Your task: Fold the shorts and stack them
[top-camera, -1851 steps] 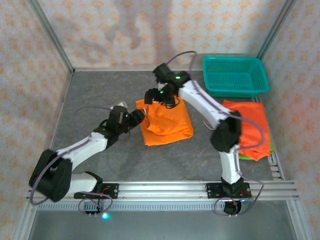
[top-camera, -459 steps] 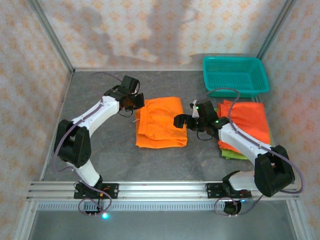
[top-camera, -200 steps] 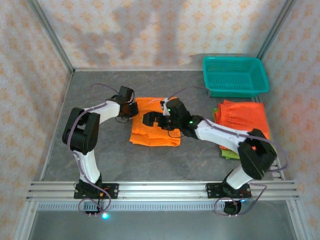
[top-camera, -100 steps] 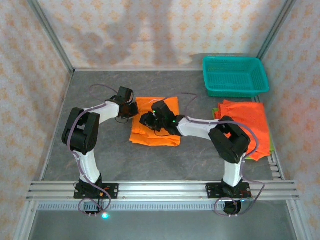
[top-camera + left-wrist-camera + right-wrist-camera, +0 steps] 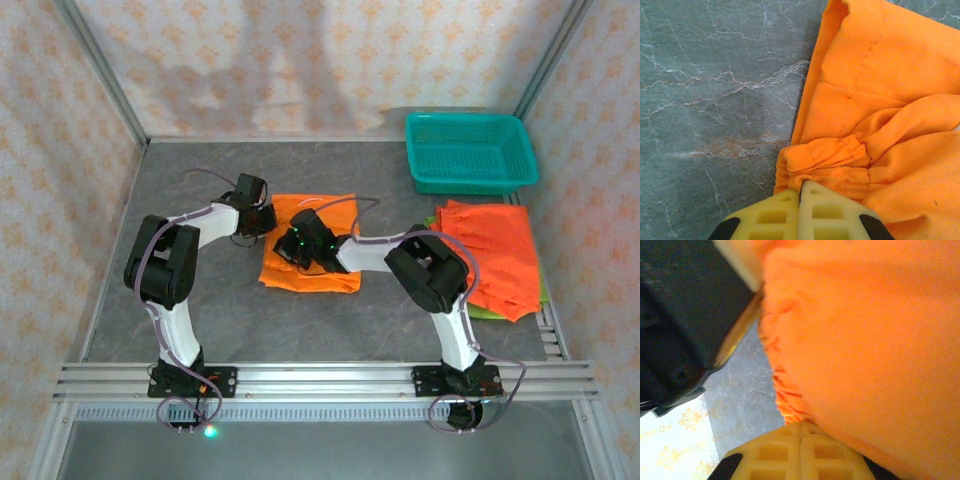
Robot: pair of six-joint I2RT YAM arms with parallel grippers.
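Folded orange shorts [image 5: 305, 277] lie mid-table. My left gripper [image 5: 264, 219] is at their far left corner, shut on the gathered waistband [image 5: 825, 155] with its yellow fingertips [image 5: 790, 200] pressed together. Stretched leftward across the cloth, my right gripper [image 5: 290, 246] is shut on the same shorts' ruffled edge [image 5: 785, 400], just beside the left gripper's black body [image 5: 680, 325]. More orange shorts [image 5: 500, 255] are stacked at the right on lime green shorts [image 5: 488, 313].
A teal plastic basket [image 5: 470, 150] stands at the back right corner. Papered walls [image 5: 60, 150] close in the grey stone table [image 5: 200, 310]. An aluminium rail [image 5: 320, 380] runs along the near edge.
The right arm has reached further left over the orange shorts and its gripper has closed on their edge. The left arm has moved down, its gripper now shut on the waistband.
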